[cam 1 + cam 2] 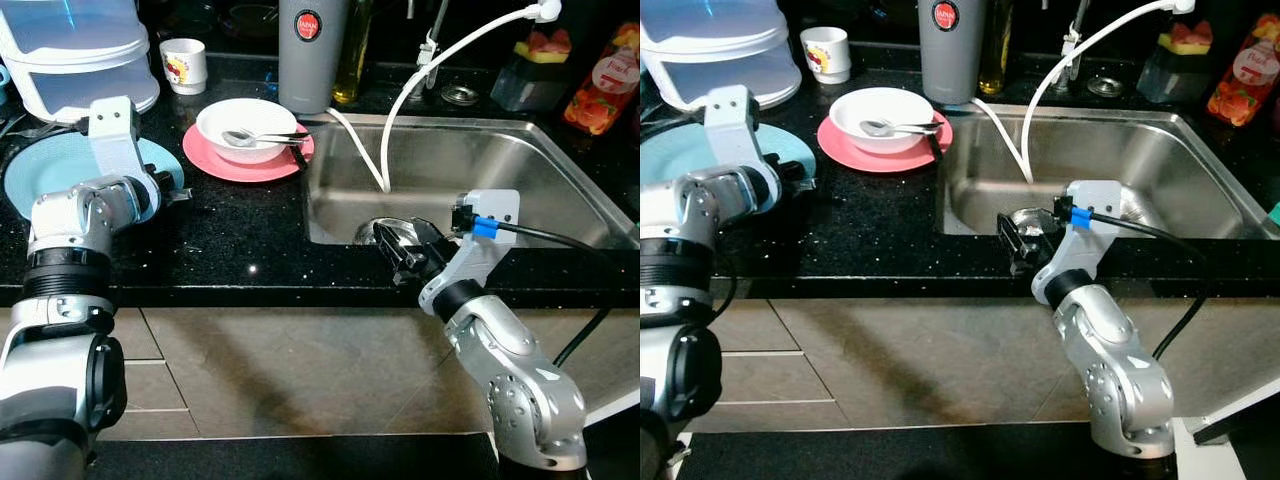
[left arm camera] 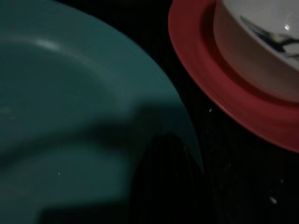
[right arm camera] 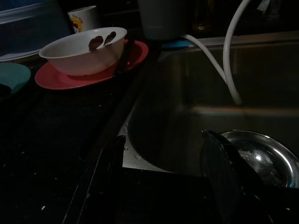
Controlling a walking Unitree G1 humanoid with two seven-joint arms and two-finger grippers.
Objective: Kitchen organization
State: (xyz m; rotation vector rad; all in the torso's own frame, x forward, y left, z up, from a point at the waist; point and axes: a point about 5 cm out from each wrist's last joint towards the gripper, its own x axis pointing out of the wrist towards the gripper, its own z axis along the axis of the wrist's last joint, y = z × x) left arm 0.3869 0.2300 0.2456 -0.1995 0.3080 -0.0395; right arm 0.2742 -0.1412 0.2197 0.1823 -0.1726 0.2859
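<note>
the right gripper (image 1: 400, 250) hangs at the front edge of the sink (image 1: 560, 170), its two black fingers (image 3: 219, 172) spread apart with nothing between them, one over the black counter (image 1: 230, 230) lip and the other over the basin. just past the fingers a round shiny metal piece (image 3: 266, 156) lies at the bottom of the sink near the drain, and a white hose (image 1: 400, 110) curves down from the tap area into the basin. the left gripper (image 1: 180, 195) sits low over the counter at the near edge of a teal plate (image 1: 40, 175); whether its fingers are apart or together i cannot tell, as the wrist camera is dark there and the arm covers them from above. just beside the teal plate, toward the sink, a pink plate (image 1: 215, 160) lies flat on the counter with a white bowl (image 1: 245, 125) standing on it; a spoon (image 1: 240, 137) rests inside the bowl and a dark utensil lies across the plate's sink-side rim. behind these stand a small white cup (image 1: 184, 63) with a printed picture, a tall grey tumbler (image 1: 310, 55) with a red badge, and a clear lidded container (image 1: 75, 50) at the far left. beyond the sink on the right are a dark container (image 1: 540, 65) holding sponges and a bottle (image 1: 605, 85) with a red label.
</note>
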